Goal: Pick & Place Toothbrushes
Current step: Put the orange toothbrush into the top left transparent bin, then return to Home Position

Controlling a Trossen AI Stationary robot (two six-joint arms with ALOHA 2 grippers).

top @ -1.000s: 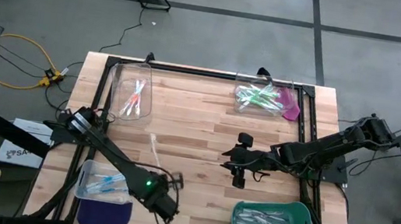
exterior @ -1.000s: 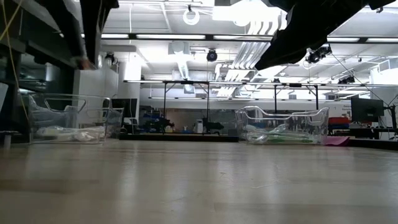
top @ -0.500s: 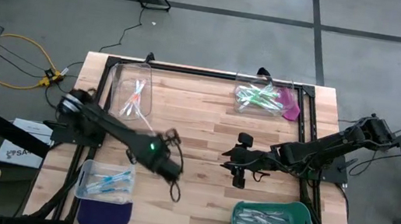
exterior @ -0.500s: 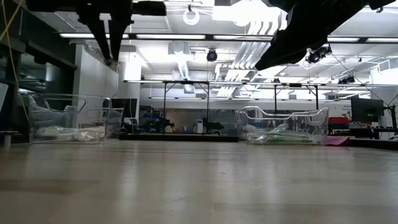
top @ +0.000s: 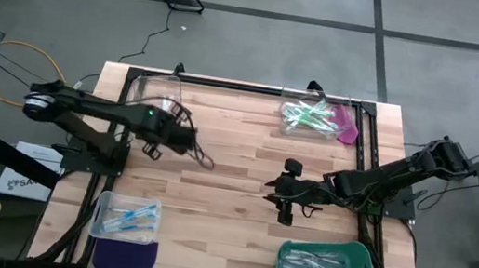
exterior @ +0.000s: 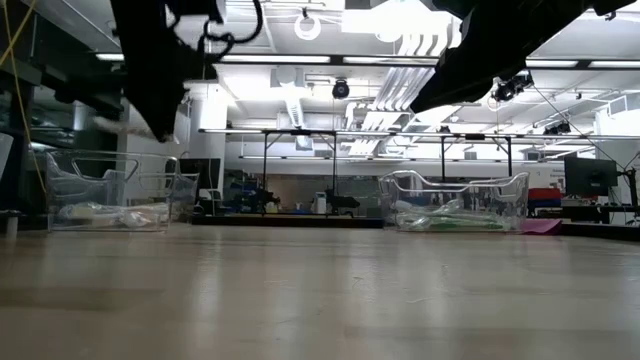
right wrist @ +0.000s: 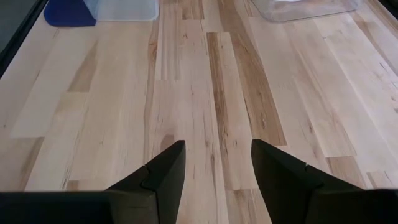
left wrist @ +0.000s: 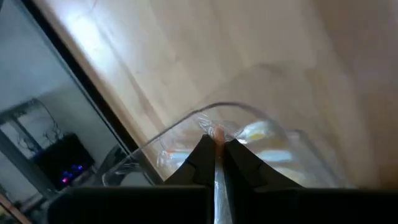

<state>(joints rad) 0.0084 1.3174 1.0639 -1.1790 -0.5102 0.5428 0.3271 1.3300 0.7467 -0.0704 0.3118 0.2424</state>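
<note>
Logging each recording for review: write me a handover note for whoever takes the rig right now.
Left pincer: shut on an orange toothbrush, beside the clear bin at the far left, which holds pink-orange ones.
Right pincer: open, empty, hovering over bare wood mid-table.
Sorted so far: green brushes in the far right bin, blue ones in the near left bin.
Left to do: place the held brush; pale brushes remain in the green tray.

1. A grey concrete floor [top: 262, 43], crossed by dark seams, is seen around the wooden table [top: 230, 199].
2. Yellow cables [top: 18, 75] are laid on the floor beside the table.
3. Bright ceiling lights [exterior: 400, 20] and white ducts [exterior: 290, 100] are shown overhead in the low view.
</note>
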